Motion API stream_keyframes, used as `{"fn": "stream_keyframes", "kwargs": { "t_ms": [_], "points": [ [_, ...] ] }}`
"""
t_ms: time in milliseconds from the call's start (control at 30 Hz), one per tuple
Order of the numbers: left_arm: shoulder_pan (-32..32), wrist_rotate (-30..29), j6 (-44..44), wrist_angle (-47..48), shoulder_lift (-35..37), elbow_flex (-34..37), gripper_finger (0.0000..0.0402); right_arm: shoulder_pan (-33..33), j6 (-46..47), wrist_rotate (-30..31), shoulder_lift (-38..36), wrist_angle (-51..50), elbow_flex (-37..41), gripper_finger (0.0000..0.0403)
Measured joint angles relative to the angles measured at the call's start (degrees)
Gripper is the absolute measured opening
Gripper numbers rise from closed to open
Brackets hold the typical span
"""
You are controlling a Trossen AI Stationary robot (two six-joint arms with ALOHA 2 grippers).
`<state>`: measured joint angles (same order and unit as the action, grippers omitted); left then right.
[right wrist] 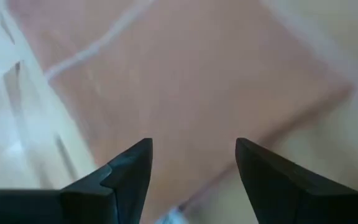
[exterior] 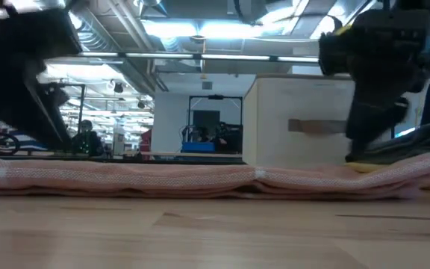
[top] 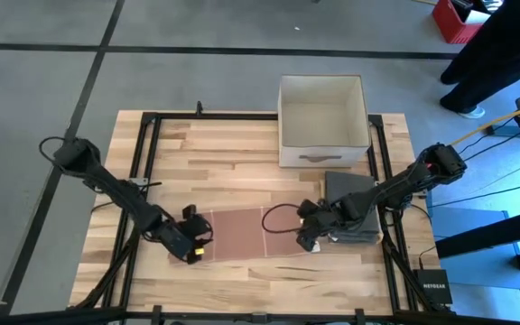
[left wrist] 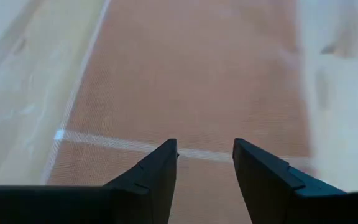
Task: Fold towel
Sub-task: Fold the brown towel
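On the light wooden table [top: 242, 135], your flat pinkish-brown cloth towel [top: 242, 233] is lying between both tools. Left tool [top: 197, 248] and right tool [top: 307, 236] are hanging open, holding nothing, probably so the fold stays flat.

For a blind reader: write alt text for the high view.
A salmon towel lies flat on the wooden table, with the open left gripper and open right gripper at its two ends. A white box stands behind.
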<state>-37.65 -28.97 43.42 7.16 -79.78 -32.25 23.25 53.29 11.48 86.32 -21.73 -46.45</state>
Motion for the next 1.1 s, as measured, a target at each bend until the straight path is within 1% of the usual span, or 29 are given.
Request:
{"fn": "stream_keyframes", "kwargs": {
  "t_ms": [67, 100, 167, 233, 300, 400, 533, 600, 700, 767, 967, 1100],
  "points": [
    [0.7, -0.8, 1.5, -2.0, -3.8, 0.0, 0.0147, 0.0, 6.4, -4.1, 0.0, -1.4, 0.0, 0.0232],
    [0.9, 0.0, 2.1, -2.5, -5.4, 0.0, 0.0145, 0.0, 8.8, -5.6, 0.2, -1.8, 0.2, 0.0232],
    [1.0, 2.0, 1.2, -2.2, -8.2, -0.1, 0.0142, 0.0, 12.4, -6.6, 0.8, -2.6, 0.8, 0.0232],
    [0.9, 1.5, 1.4, -2.6, -10.0, -0.4, 0.0140, 0.0, 15.1, -6.6, 0.8, -4.4, 2.2, 0.0232],
    [0.9, 1.9, 1.5, -2.0, -11.1, -0.5, 0.0139, 0.0, 17.2, -6.0, 0.9, -3.5, 3.1, 0.0232],
    [0.5, 3.1, 2.8, -0.2, -11.2, -0.6, 0.0138, 0.0, 19.2, -5.5, 0.9, -2.2, 4.3, 0.0232],
    [-1.9, 3.8, 3.5, 1.1, -10.7, -0.5, 0.0138, 0.0, 21.4, -5.8, 1.4, 6.3, 6.5, 0.0232],
    [-3.8, 4.6, 4.7, 2.0, -9.9, -0.4, 0.0138, 0.0, 22.8, -4.5, 2.3, 10.8, 7.6, 0.0232],
    [-6.3, 5.4, 6.5, 3.9, -8.6, -0.2, 0.0138, 0.0, 24.1, -3.2, 4.1, 13.4, 8.2, 0.0232],
    [-7.3, 4.6, 7.4, 4.7, -8.4, -0.2, 0.0138, 0.0, 24.3, -3.2, 5.8, 14.9, 8.3, 0.0232],
    [-6.8, 3.4, 7.4, 4.2, -8.4, -0.2, 0.0138, 0.5, 24.4, -3.6, 9.3, 23.2, 8.2, 0.0232],
    [-5.7, 2.6, 7.4, 3.3, -8.4, -0.1, 0.0138, 1.4, 25.5, -3.5, 9.9, 25.4, 8.2, 0.0232]
  ]
}}
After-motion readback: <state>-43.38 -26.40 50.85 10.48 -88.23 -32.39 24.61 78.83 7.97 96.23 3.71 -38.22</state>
